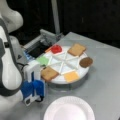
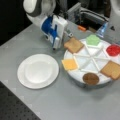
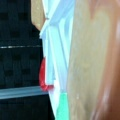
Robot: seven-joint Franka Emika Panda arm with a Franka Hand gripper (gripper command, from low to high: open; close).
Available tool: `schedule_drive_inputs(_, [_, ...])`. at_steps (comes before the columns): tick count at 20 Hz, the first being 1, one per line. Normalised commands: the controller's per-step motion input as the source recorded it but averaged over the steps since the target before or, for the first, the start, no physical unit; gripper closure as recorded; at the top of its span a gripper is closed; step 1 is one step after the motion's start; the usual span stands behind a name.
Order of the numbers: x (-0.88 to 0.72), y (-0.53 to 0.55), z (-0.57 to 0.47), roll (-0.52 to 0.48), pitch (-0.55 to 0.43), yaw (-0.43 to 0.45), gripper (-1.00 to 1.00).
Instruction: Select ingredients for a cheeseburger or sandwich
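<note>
Blue-and-white gripper (image 2: 57, 47) low beside round divided tray (image 1: 75, 79), right at nearest bread slice (image 2: 73, 45); finger spread impossible to tell. Ingredients all lying around tray's rim: second bread slice (image 2: 112, 69), green lettuce (image 2: 93, 39), red tomato (image 2: 113, 49), yellow cheese (image 2: 69, 64), brown patty (image 2: 90, 78). White plate (image 2: 25, 80) bare near tray, no sandwich stacked

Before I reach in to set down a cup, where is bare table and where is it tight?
Bare table lies below the white plate and the divided tray in a front view. It is crowded where the pincer hangs at the tray's rim beside a bread slice, above the plate.
</note>
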Motion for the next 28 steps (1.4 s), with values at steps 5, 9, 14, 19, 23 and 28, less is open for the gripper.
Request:
schedule_drive_inputs(5, [0.28,-0.14,-0.15,0.189,-0.015,0.076,-1.0])
schedule_drive_inputs(9, [0.27,-0.14,-0.13,0.174,-0.003,0.081,1.0])
schedule_drive_inputs(14, [0.25,-0.14,-0.1,0.155,0.021,0.087,1.0])
schedule_drive_inputs(19, [0.23,-0.13,-0.09,0.146,0.022,0.087,1.0])
schedule_drive_inputs(23, [0.21,-0.09,-0.08,0.122,0.026,0.082,1.0])
schedule_drive_inputs(28, [0.22,-0.05,-0.06,0.093,0.03,0.071,1.0])
